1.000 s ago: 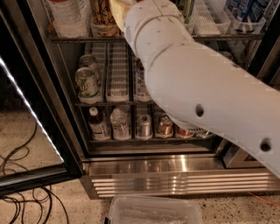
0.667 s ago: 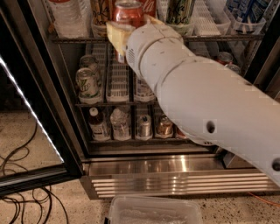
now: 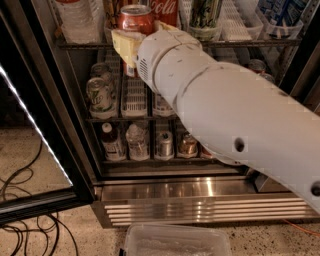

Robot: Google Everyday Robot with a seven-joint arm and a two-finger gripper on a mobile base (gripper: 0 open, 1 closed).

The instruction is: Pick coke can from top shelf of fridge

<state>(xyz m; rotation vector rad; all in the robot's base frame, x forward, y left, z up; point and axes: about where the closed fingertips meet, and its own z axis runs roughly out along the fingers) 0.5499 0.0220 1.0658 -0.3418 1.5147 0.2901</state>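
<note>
The coke can (image 3: 135,18), red with a silver lid, sits between the yellowish fingers (image 3: 125,44) of my gripper (image 3: 144,31), which is shut on it. The can is held upright just in front of the top shelf (image 3: 240,44), a dark wire rack with white dividers. My big white arm (image 3: 235,110) reaches in from the lower right and hides the right half of the fridge (image 3: 200,192). A second red Coca-Cola can (image 3: 166,8) stands on the shelf right behind the held one.
A green-and-white can (image 3: 205,12) stands on the top shelf to the right. Short cans (image 3: 100,92) stand at the left of the middle rack, and two small bottles (image 3: 112,142) and several cans on the lower one. The open glass door (image 3: 35,125) is at left. A clear plastic bin (image 3: 175,241) and cables (image 3: 25,235) lie on the floor.
The arm has moved down a little and slightly to the left. The red can, hidden behind the arm before, now shows in the gripper, out in front of the rack.
</note>
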